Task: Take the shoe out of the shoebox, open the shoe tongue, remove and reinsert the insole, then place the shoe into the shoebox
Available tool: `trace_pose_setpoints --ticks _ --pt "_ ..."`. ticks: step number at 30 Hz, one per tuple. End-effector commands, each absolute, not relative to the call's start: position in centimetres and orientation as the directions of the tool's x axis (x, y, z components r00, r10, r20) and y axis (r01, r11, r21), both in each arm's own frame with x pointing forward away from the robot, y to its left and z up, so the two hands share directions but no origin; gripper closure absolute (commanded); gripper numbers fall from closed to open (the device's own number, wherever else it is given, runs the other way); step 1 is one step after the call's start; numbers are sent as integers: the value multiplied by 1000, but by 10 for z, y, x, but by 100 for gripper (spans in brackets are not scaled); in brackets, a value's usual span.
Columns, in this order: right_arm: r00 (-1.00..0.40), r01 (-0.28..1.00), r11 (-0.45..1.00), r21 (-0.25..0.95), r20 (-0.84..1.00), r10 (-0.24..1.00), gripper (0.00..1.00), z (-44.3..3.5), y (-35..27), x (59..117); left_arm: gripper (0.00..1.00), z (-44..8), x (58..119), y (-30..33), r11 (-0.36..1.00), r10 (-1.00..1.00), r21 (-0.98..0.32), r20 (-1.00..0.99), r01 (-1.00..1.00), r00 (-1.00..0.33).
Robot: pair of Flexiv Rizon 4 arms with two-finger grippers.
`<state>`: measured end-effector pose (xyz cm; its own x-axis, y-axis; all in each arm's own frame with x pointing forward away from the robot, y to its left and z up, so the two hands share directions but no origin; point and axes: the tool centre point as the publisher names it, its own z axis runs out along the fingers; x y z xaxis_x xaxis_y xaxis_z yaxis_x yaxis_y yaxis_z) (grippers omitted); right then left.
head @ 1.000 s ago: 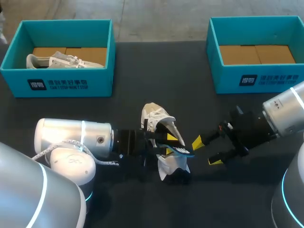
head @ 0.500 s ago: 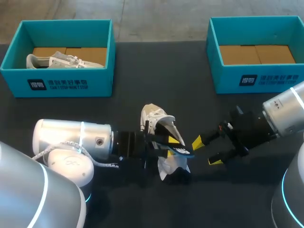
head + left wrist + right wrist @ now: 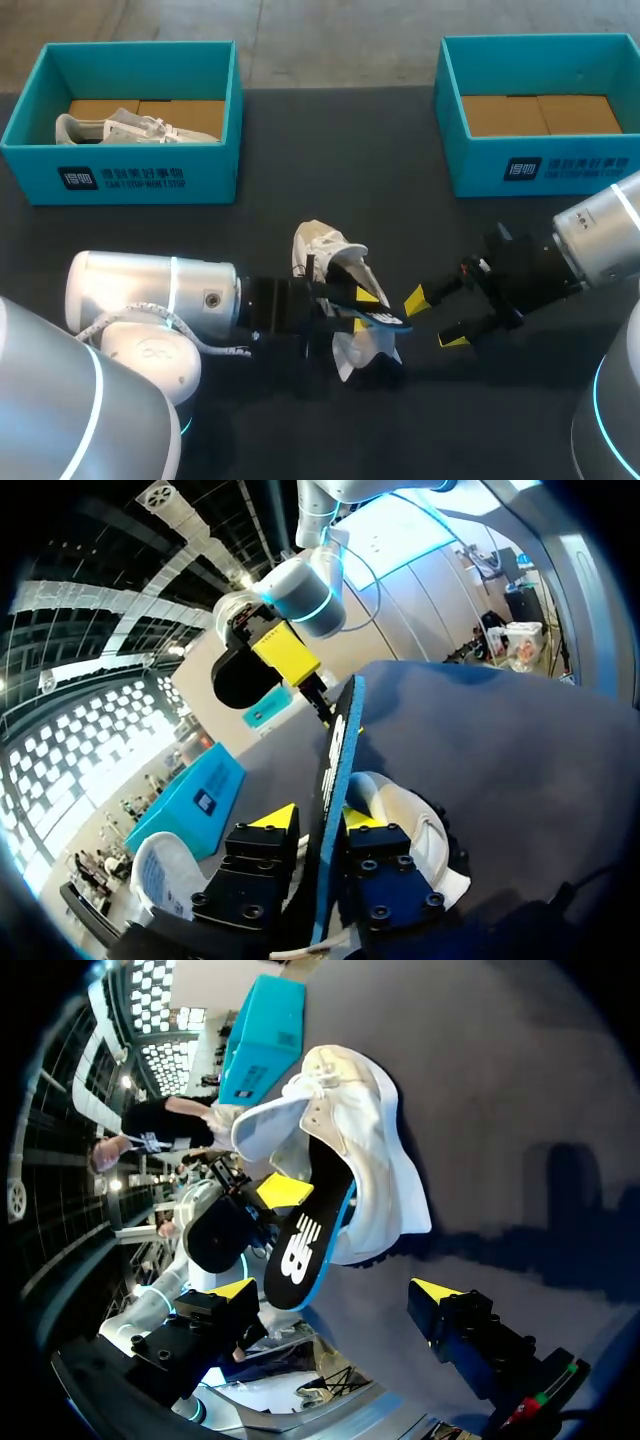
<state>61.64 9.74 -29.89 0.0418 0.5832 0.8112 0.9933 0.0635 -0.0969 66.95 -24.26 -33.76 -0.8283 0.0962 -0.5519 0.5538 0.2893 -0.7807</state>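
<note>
Barely anything's shifted in the last second: the left arm has crept a touch toward the middle and the shoe's toe has swung out slightly, while the right arm hasn't budged. Left gripper [image 3: 345, 305] [image 3: 318, 818] is pinched tight on the black insole with a blue edge [image 3: 384, 318] [image 3: 336, 760] [image 3: 300, 1245]. It stands on edge between the yellow tips, poking out of the white lace-up sneaker [image 3: 330, 248] [image 3: 420, 830] [image 3: 365, 1120] on the black table [image 3: 330, 160]. That arm lies low and level, coming in from the left.

Right gripper [image 3: 433, 320] [image 3: 335, 1295] sits just beside the insole's free end. Its fingers are spread wide with nothing in them, and the arm angles in from the right.

Count: one insole, two sneakers and two boxes. The second white sneaker [image 3: 130, 128] lies inside the left teal cardboard shoebox [image 3: 120, 178]. The right teal shoebox [image 3: 560, 165] shows its brown floor.
</note>
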Motion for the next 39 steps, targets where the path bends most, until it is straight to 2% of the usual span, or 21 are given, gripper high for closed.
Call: trace_pose_setpoints --ticks 1,36,37,38,39 --pt "42 993 61 -96 809 586 0 -299 98 616 100 -337 669 -247 327 111 -769 -546 549 -831" --pt "42 993 61 -96 809 586 0 -299 98 616 100 -364 687 -232 337 96 -755 -567 563 -818" --pt "42 993 61 -96 809 586 0 -299 98 616 92 -363 686 -232 335 96 -756 -566 562 -819" --pt "42 993 61 -96 809 586 0 -299 98 616 74 -362 685 -232 332 96 -757 -566 562 -819" --pt "42 993 61 -96 809 586 0 -299 98 616 71 -360 684 -233 331 96 -758 -565 562 -819"
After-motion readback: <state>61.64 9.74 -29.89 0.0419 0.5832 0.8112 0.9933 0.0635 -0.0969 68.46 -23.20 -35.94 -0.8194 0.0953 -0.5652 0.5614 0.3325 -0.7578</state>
